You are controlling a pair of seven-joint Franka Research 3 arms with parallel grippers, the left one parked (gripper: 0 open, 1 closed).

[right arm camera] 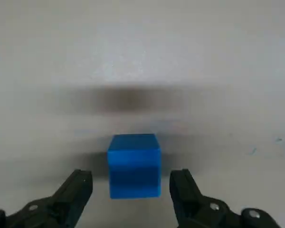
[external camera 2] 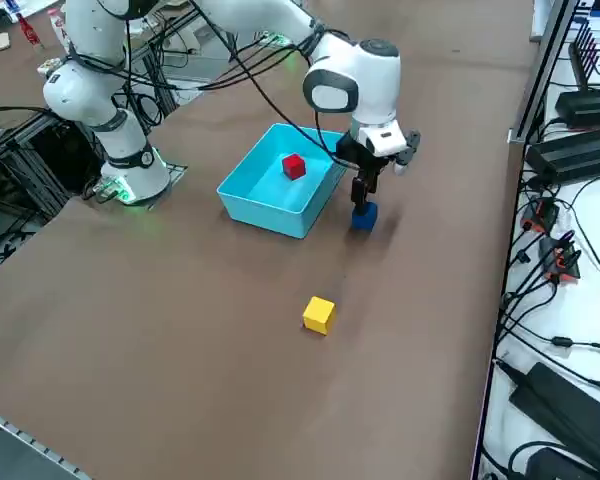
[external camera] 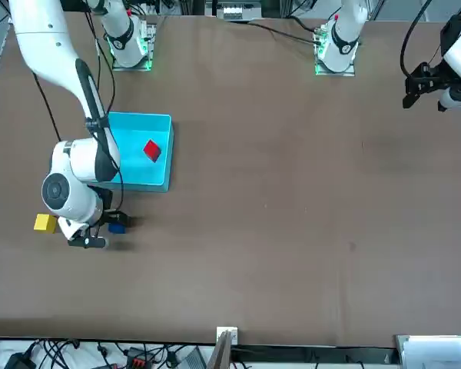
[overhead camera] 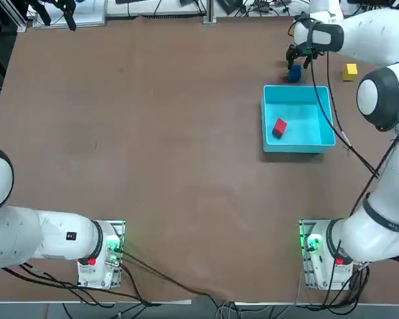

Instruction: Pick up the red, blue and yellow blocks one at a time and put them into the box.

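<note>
One of three blocks is already lying in the box [overhead camera: 322, 116]: the red block [overhead camera: 279, 127], a small matte cube, is resting tilted on the floor of the squarish cyan tray with its low thin walls. Next in line, the blue block [right arm camera: 134, 164] is sitting on the brown worktop [overhead camera: 159, 133] just beyond the box's far wall, its flat faces and crisp edges showing plainly in the wrist view. Bracketing it, the right hand [right arm camera: 131, 187] is hanging directly over the cube with its black fingers [right arm camera: 75, 190] spread wide, one to each side and neither touching, so it is gripping nothing. Off to the arm's outer side, the yellow block [external camera 2: 319, 314] is waiting apart from the box on the smooth, bare surface. By this showing, two blocks are still needing to be moved
</note>
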